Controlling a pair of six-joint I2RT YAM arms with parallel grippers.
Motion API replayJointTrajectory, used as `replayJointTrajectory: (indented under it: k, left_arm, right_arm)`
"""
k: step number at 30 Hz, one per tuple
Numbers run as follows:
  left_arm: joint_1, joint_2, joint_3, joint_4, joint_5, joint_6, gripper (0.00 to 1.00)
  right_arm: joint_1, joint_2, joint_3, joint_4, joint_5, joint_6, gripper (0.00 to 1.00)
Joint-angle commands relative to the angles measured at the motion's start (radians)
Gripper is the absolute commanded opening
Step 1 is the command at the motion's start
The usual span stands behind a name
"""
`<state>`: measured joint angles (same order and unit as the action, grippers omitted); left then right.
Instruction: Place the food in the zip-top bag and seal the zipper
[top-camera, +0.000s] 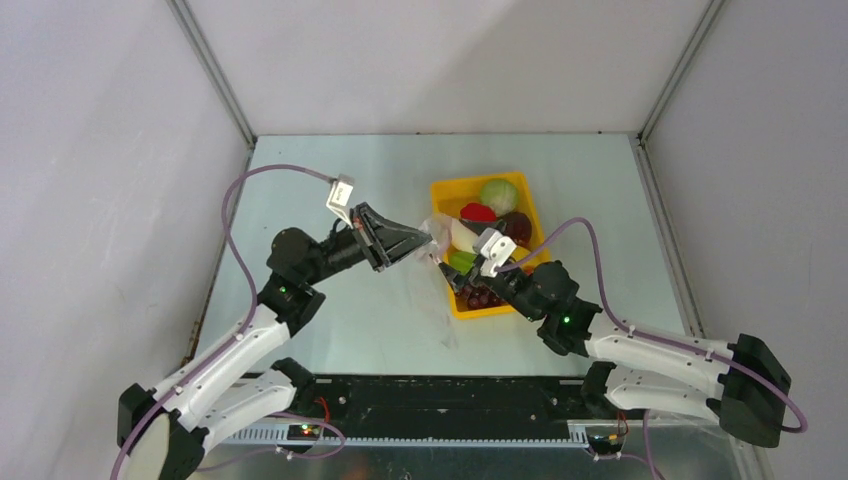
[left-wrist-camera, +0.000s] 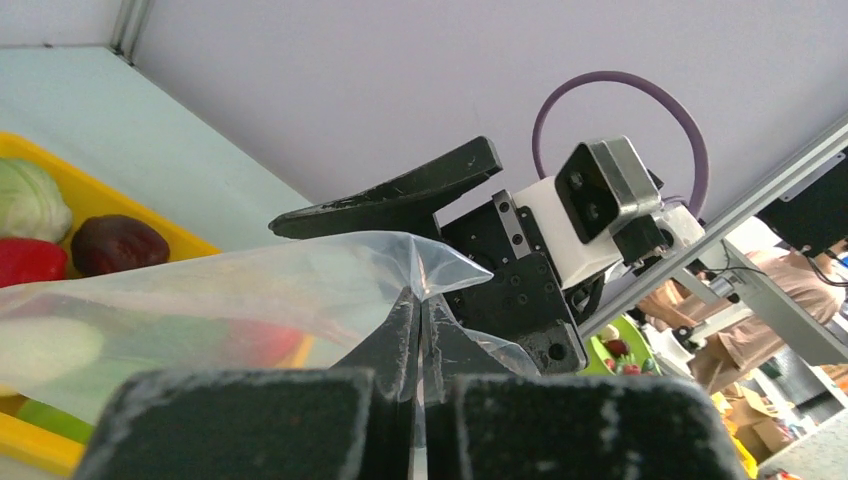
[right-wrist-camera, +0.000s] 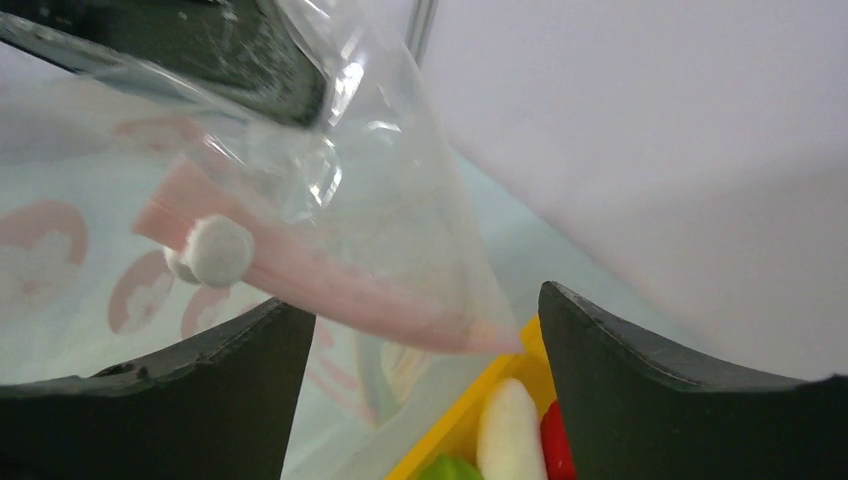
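Your table (top-camera: 330, 320) carries the yellow tray (top-camera: 437, 187) right of centre. The zip-top bag (left-wrist-camera: 250, 290) hangs lifted at the tray's left rim. Your left gripper (left-wrist-camera: 418, 300) is clamped tight on a fold of its film. Your right gripper (right-wrist-camera: 420, 310) stands spread wide over the tray's near end, just beside the bag and gripping nothing.

The food lies in the tray:
- cabbage (top-camera: 498, 194) farthest
- dark apple (top-camera: 516, 226)
- pepper (top-camera: 478, 212)
- radish (top-camera: 462, 236)
- grapes (top-camera: 485, 297) nearest

The pink zipper (right-wrist-camera: 330, 285) slants across the bag. It possibly carries a white slider (right-wrist-camera: 215, 250), though this is blurred.
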<state>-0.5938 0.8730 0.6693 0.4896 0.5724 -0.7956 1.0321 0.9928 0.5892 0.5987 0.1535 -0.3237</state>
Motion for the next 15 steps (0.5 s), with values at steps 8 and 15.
replayJointTrajectory:
  k: [8,15]
  left_arm:
    - [-0.011,0.039,-0.024,0.131,0.039,-0.135,0.0]
    - [-0.012,0.051,-0.014,0.13,0.063,-0.136,0.0]
  right_arm:
    - [0.0,0.015,0.028,0.126,-0.103,-0.103,0.44]
    - [-0.001,-0.047,0.027,0.038,-0.14,-0.08,0.0]
